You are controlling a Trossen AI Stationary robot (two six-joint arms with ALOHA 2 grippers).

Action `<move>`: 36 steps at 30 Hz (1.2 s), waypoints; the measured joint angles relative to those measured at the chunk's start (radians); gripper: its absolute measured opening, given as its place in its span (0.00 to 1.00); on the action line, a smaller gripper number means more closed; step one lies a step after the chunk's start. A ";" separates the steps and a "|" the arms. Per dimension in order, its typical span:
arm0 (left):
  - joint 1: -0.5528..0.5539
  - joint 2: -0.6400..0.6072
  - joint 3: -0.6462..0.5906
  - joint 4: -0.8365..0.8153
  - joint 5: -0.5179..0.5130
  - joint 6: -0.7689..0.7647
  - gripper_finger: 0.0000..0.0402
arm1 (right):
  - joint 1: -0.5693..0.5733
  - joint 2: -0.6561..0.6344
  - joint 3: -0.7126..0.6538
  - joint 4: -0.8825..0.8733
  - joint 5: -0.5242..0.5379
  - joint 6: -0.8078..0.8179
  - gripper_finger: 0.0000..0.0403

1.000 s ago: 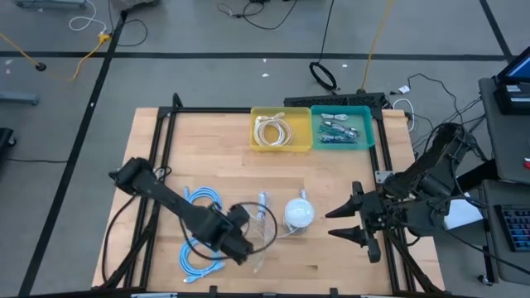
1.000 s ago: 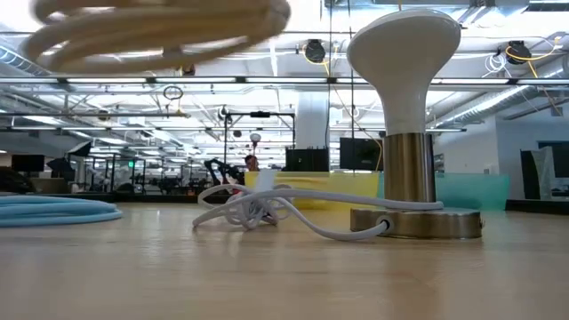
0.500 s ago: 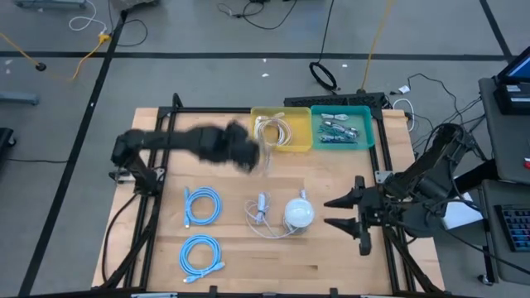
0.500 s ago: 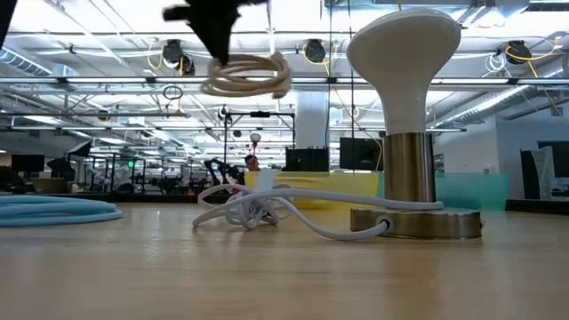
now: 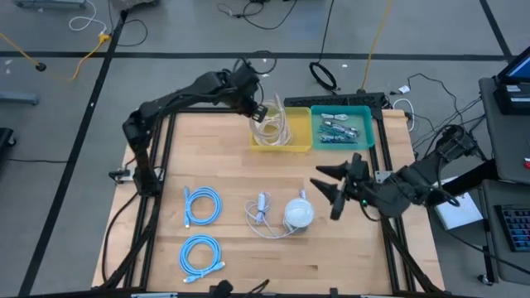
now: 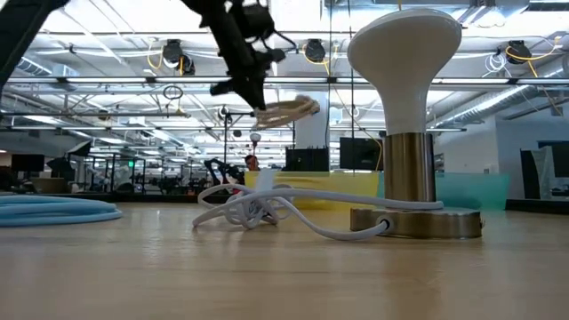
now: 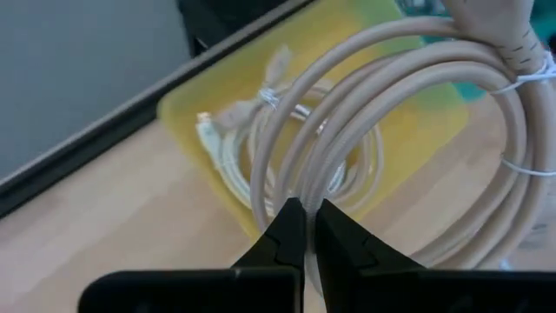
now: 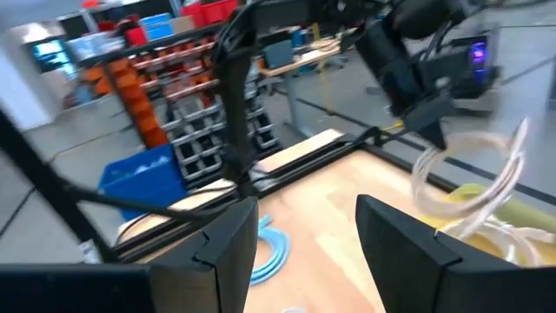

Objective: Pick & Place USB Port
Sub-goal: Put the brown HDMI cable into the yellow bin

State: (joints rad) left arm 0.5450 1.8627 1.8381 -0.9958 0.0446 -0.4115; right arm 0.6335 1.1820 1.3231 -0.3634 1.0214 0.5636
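A beige coiled cable (image 5: 270,121) hangs from my left gripper (image 5: 253,103) above the yellow bin (image 5: 291,147) at the table's far edge. That gripper is shut on the coil. In the low view the coil (image 6: 290,110) hangs high in the air below the left gripper (image 6: 245,64). Another pale cable (image 7: 236,139) lies inside the yellow bin (image 7: 193,104). My right gripper (image 5: 325,193) is open, off the table surface, just right of the white-headed lamp (image 5: 298,213). It touches nothing. My left gripper pinches a few strands of the beige coil (image 7: 298,184) between its two fingers (image 7: 282,235), which lie across the strands. The coil is lifted clear and hangs tilted below the gripper, over the yellow bin. White ties (image 7: 527,73) hold it bundled.
A teal bin (image 5: 341,127) with small parts stands right of the yellow one. Two blue coiled cables (image 5: 201,205) (image 5: 201,255) lie near-left. A loose white cable (image 5: 262,212) lies beside the lamp (image 6: 409,116) and runs to its base.
My left gripper has carried the beige coil from low over the table's near side up and toward the far edge, and now holds it over the yellow bin. My right gripper has moved toward the table's left and far side, slightly farther from the lamp, and has turned.
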 joint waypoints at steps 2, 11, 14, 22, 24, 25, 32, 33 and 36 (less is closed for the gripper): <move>0.001 0.037 0.000 0.012 0.028 0.033 0.02 | -0.031 0.003 0.000 0.000 0.000 0.000 0.47; -0.037 0.151 0.000 0.147 0.053 0.072 0.02 | -0.116 0.027 0.000 0.000 -0.004 0.022 0.47; -0.032 0.161 0.000 0.171 0.032 0.066 0.02 | -0.133 0.029 0.000 0.000 -0.022 0.020 0.47; -0.002 0.161 0.000 0.193 -0.011 0.018 0.02 | -0.176 0.031 0.000 0.002 -0.108 0.019 0.47; 0.007 0.161 0.000 0.189 -0.012 0.017 0.02 | -0.177 0.037 0.000 0.005 -0.109 0.019 0.47; 0.010 0.161 0.000 0.181 -0.018 0.018 0.02 | -0.177 0.041 0.000 0.010 -0.110 0.017 0.47; 0.016 0.161 0.000 0.169 -0.024 0.037 0.02 | -0.176 0.063 0.000 0.061 -0.111 -0.010 0.47; 0.016 0.161 0.000 0.169 -0.026 0.038 0.02 | -0.176 0.065 0.000 0.062 -0.111 -0.010 0.47; 0.017 0.161 0.000 0.169 -0.028 0.046 0.02 | -0.176 0.065 0.000 0.069 -0.111 -0.009 0.47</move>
State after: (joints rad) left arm 0.5617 2.0237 1.8381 -0.8268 0.0164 -0.3659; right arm 0.4572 1.2469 1.3231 -0.2941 0.9108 0.5549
